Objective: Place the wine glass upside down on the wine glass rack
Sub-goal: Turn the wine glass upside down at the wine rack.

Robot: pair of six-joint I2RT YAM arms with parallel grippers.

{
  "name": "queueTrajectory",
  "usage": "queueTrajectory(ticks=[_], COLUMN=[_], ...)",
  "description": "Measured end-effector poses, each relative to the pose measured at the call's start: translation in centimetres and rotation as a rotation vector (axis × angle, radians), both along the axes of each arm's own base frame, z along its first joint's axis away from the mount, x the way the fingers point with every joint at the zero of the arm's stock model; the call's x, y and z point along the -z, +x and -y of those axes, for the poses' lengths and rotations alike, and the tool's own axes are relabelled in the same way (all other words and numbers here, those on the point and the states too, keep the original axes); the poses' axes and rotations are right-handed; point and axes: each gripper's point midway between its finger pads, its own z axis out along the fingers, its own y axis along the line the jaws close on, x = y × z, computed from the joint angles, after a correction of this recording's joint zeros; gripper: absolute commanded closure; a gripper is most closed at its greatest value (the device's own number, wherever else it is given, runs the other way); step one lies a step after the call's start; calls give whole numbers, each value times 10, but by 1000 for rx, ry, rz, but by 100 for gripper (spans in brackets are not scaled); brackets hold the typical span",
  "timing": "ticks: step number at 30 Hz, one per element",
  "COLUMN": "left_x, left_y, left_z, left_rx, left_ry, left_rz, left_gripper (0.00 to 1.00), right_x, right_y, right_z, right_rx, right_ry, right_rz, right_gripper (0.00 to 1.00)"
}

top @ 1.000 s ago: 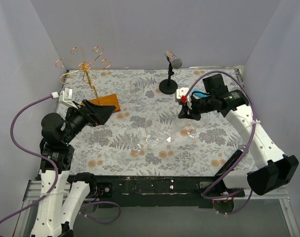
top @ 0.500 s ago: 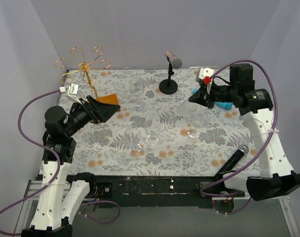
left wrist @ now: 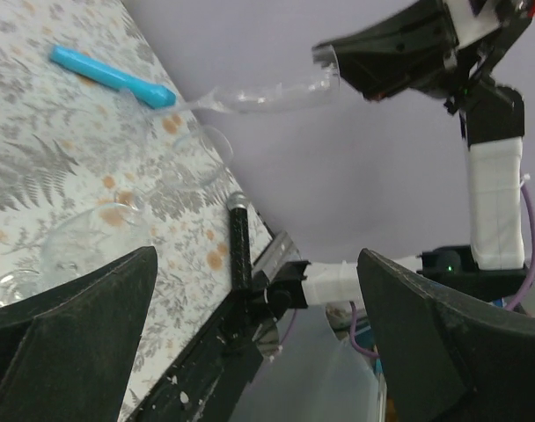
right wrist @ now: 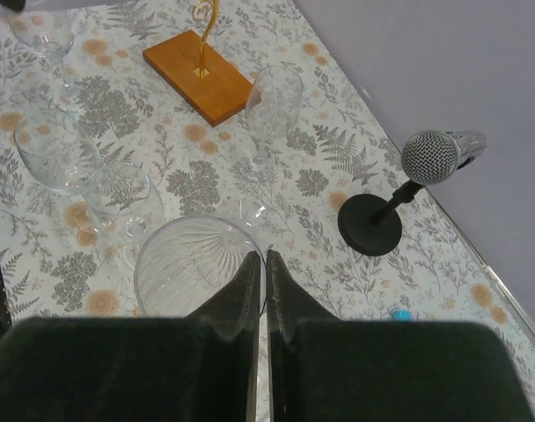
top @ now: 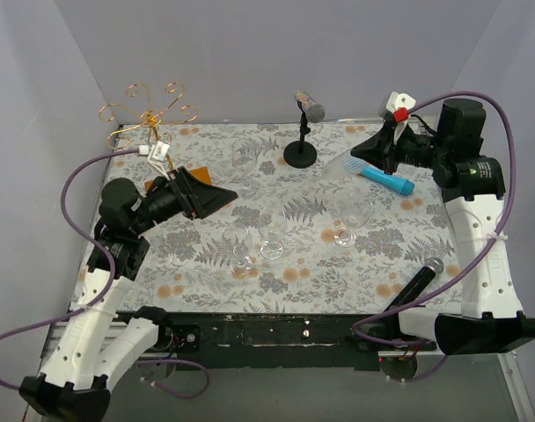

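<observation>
right gripper (top: 355, 159) holds the wine glass (left wrist: 267, 92) up, left gripper (top: 218, 195) is open; next it should go to the wine glass rack (top: 151, 117), table's (top: 206, 272) far left corner.

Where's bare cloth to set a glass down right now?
Bare: the near strip between the row of empty glasses and the table's front edge, and the patch between that row and the microphone stand. Crowded: the right side, with the blue tube and lying black microphone.
</observation>
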Motion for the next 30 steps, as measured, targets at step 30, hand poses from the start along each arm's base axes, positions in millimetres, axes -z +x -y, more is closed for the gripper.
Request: queueTrajectory(ticks=[30], left_x=[70], left_y=[54], left_z=[117], left_rx=[74], left_ry=[126], left_rz=[-168], left_gripper=[37], right_x=[-49], right_y=[-32], right_z=[-12], right_rx=[-164], right_ry=[204], right_rz=[-31], right_gripper=[99])
